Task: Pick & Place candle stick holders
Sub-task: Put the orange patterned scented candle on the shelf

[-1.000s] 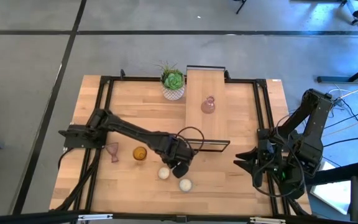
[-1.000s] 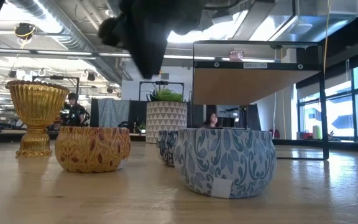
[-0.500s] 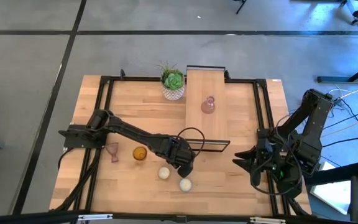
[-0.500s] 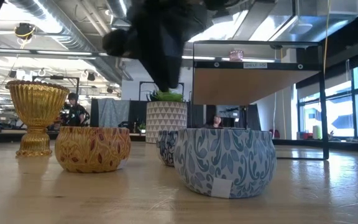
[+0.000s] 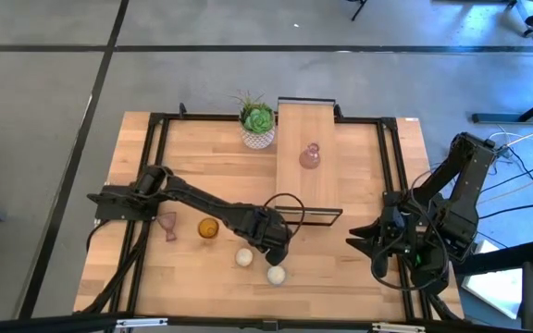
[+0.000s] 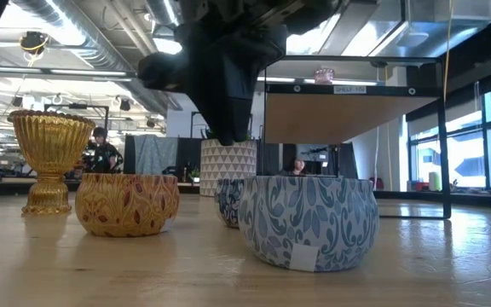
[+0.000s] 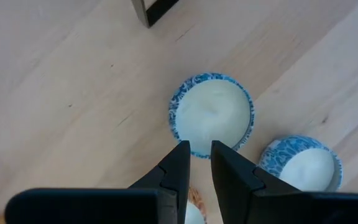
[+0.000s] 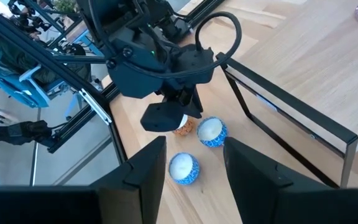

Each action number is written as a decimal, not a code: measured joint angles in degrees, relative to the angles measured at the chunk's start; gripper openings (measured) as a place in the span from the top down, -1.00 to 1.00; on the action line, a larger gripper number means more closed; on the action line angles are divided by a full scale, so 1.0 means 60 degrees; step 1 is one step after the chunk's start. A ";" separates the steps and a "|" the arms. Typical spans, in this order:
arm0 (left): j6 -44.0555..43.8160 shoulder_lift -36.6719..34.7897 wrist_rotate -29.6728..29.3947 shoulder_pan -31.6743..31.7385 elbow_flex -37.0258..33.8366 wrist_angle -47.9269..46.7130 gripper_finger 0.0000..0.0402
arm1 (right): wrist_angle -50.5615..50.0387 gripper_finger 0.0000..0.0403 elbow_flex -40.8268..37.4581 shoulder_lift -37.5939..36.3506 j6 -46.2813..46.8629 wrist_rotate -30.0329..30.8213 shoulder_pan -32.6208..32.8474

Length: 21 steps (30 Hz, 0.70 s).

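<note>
The amber candle stick holder (image 5: 208, 228) stands upright on its foot left of centre and shows as a gold goblet (image 6: 49, 158) in the low view. One pink holder (image 5: 167, 225) lies on its side by the left rail. Another pink holder (image 5: 310, 157) stands on the raised wooden shelf (image 5: 322, 125). My left gripper (image 7: 201, 150) points down, hanging narrowly open above the near rim of a blue-patterned candle cup (image 7: 211, 116), with nothing between its fingers. My right gripper (image 8: 194, 168) waits open at the table's right edge.
A second blue candle cup (image 7: 300, 163) and an orange-patterned one (image 6: 126, 203) stand close around the first. A plant in a white pot (image 5: 257, 125) stands at the far edge. A dark frame (image 5: 317, 217) carries the shelf.
My left gripper has come down toward the candle cups and shifted a little toward the table's right edge, its finger gap unchanged. Nothing on the table has moved.
</note>
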 joint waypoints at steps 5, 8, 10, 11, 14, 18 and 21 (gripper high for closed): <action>0.0039 -0.0025 0.0291 -0.0292 0.0000 -0.0962 0.70 | 0.0004 0.18 0.0000 0.0000 0.0000 -0.0044 0.0000; 0.0616 -0.0062 0.0296 -0.0580 0.0004 -0.1717 0.70 | 0.0004 0.18 0.0000 0.0000 0.0000 -0.0129 0.0000; 0.1238 -0.0062 0.0303 -0.0726 -0.0015 -0.1947 0.70 | 0.0002 0.18 0.0000 0.0000 0.0000 -0.0227 0.0000; 0.1544 -0.0073 0.0417 -0.0787 -0.0102 -0.1770 0.70 | 0.0004 0.18 0.0000 0.0000 0.0000 -0.0233 0.0000; 0.2095 -0.0076 0.0866 -0.0888 -0.0430 -0.1265 0.70 | 0.0002 0.18 0.0000 0.0000 0.0000 -0.0233 0.0000; 0.2406 -0.0076 0.0966 -0.0903 -0.0737 -0.0823 0.70 | 0.0000 0.18 0.0000 0.0000 0.0000 -0.0233 0.0000; 0.2656 -0.0097 0.0715 -0.0889 -0.0734 -0.0875 0.70 | 0.0002 0.18 0.0000 0.0000 0.0000 -0.0240 -0.0004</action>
